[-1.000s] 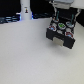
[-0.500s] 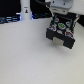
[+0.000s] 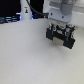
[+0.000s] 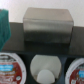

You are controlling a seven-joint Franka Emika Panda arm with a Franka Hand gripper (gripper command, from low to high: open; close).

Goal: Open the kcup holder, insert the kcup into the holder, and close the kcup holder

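Observation:
The kcup holder (image 3: 61, 36) is a black boxy unit on the white table at the exterior view's right. The arm comes down from above it, and my gripper (image 3: 61, 25) hangs just over its top. Blur softens the fingers there. The wrist view looks closely at the holder's black tray (image 4: 20, 47) of round slots. A red-rimmed pod (image 4: 10, 69), a pale pod (image 4: 45, 71) and another red-rimmed pod (image 4: 80, 70) sit in it. A grey metallic block (image 4: 47, 25) stands behind them. One of my green ridged fingers (image 4: 4, 27) is cut off at the frame edge.
A tall white bottle-shaped object (image 3: 25, 9) with a blue glow stands at the back, towards the exterior view's left. Dark equipment (image 3: 7, 19) lines the back edge beside it. The white table (image 3: 25, 57) spreads out in front of the holder.

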